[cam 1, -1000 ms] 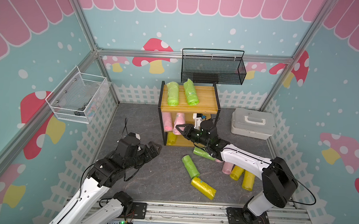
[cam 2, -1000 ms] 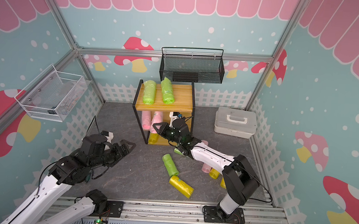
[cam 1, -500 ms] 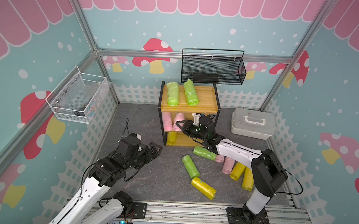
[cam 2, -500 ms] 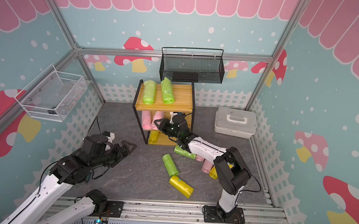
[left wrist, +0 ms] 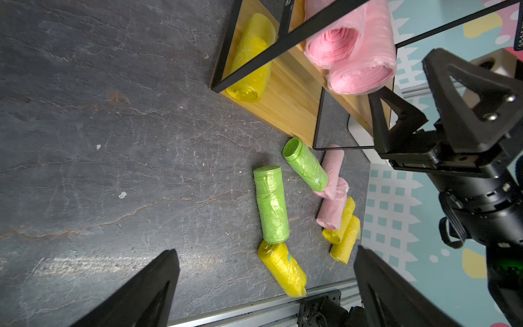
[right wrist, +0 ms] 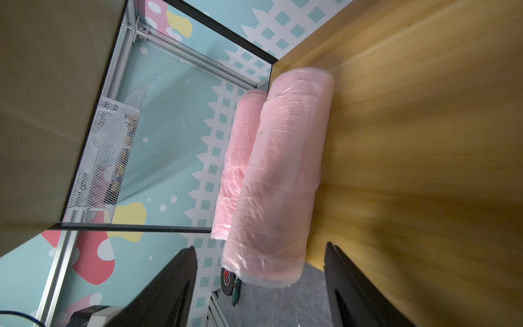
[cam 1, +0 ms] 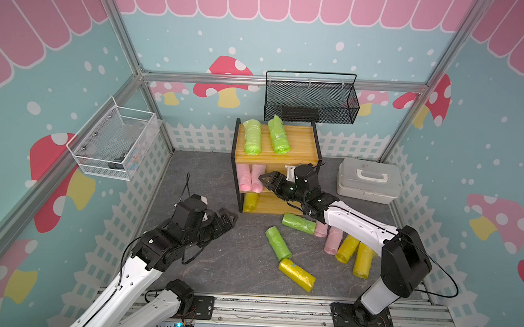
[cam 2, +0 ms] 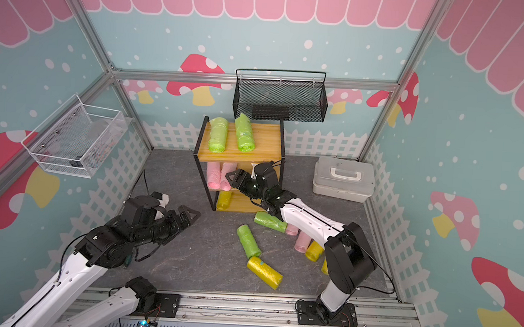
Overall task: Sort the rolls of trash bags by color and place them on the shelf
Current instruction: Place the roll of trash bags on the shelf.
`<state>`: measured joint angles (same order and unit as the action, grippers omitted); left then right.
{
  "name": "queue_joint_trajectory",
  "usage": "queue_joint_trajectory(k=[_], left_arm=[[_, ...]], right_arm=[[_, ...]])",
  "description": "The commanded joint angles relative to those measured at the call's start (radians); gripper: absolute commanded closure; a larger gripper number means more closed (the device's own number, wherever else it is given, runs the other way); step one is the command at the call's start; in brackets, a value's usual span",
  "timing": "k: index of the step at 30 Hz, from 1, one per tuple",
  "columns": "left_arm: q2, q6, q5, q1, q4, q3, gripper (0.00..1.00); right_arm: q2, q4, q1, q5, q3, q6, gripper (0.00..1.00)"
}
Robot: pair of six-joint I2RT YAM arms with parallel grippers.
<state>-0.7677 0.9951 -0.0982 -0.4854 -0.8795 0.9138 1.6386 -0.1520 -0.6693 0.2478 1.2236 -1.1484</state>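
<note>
At the middle tier of the shelf (cam 1: 301, 141), the right gripper (cam 1: 265, 182) stands open, its jaws wider than the pink roll (right wrist: 280, 181) lying between them and clear of it. A straight draw-back toward the near side should avoid dragging the roll off. The left gripper (cam 1: 229, 220) hovers wide open and empty over the worktop (cam 1: 217, 261) at left.

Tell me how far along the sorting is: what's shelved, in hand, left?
Shelved: two green rolls on the shelf's top tier, two pink rolls on the middle, one yellow roll on the bottom. In hand: nothing; the right gripper stands open at the pink pair, the left gripper open over the floor. Left: seven rolls on the floor, two green, two pink, three yellow.
</note>
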Motion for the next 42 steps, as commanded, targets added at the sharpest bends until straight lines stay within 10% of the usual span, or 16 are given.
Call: queue_joint_trajectory(k=[1,23,42], left_arm=[[0.002,-0.014,-0.005,0.006,-0.009,-0.018,0.01],[-0.022,0.048,-0.008,-0.009,0.067,-0.123,0.01],[-0.032,0.132,-0.005,-0.077,0.159,-0.203,0.02]], right_arm=[[-0.052,0.042,0.001,0.002,-0.044,0.045,0.26],[-0.377,0.540,-0.093,-0.005,-0.344,0.404,0.24],[-0.056,0.706,-0.188,-0.064,-0.253,0.509,0.21]])
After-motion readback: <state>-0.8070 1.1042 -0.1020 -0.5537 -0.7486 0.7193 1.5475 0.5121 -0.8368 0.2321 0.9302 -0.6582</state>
